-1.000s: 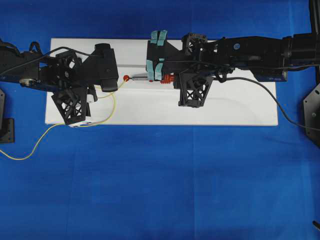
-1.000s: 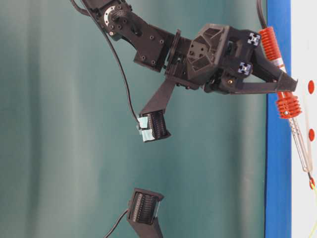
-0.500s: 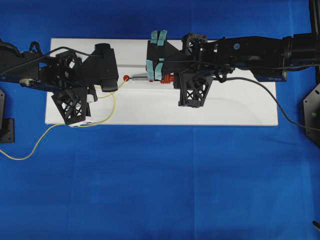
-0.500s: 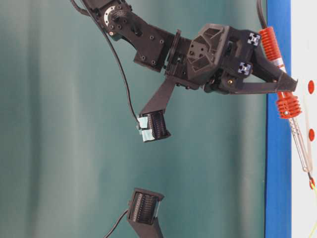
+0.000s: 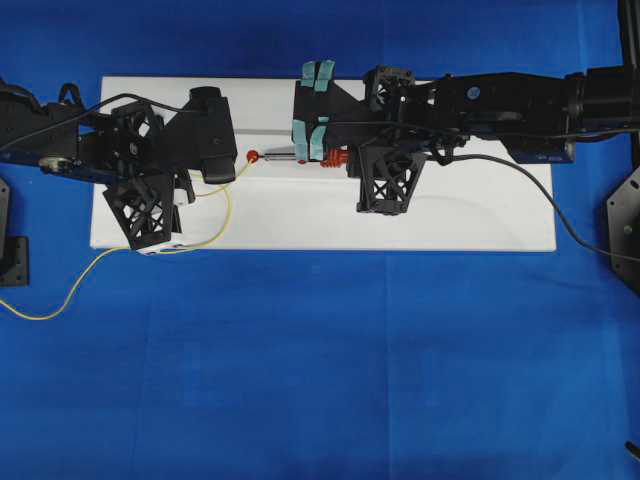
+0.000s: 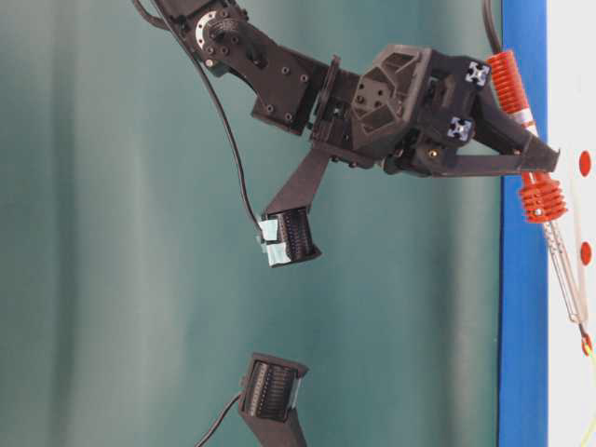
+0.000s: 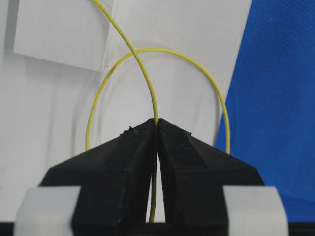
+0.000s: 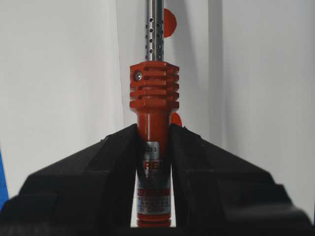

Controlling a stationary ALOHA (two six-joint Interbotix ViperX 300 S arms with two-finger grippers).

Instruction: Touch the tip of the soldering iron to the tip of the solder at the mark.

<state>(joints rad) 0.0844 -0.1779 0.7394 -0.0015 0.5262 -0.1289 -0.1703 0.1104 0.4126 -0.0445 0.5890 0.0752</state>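
The soldering iron (image 5: 335, 157) has an orange-red handle and a silver shaft. It lies low over the white board (image 5: 460, 215), and its tip points left at a red dot mark (image 5: 253, 156). My right gripper (image 8: 153, 130) is shut on the handle of the soldering iron (image 8: 153, 93). The solder (image 5: 228, 205), a thin yellow wire, loops across the board's left end. My left gripper (image 7: 157, 123) is shut on the solder (image 7: 142, 73), whose free end runs ahead toward the mark. At table level, the iron's dark tip (image 6: 585, 337) and the solder (image 6: 590, 358) meet at the frame's edge. Whether they touch is unclear.
Blue cloth (image 5: 320, 360) surrounds the white board. The solder's tail (image 5: 50, 305) trails off the board to the left over the cloth. The iron's black cord (image 5: 560, 215) runs off to the right. Two more red dots (image 8: 170, 22) show beside the iron's shaft.
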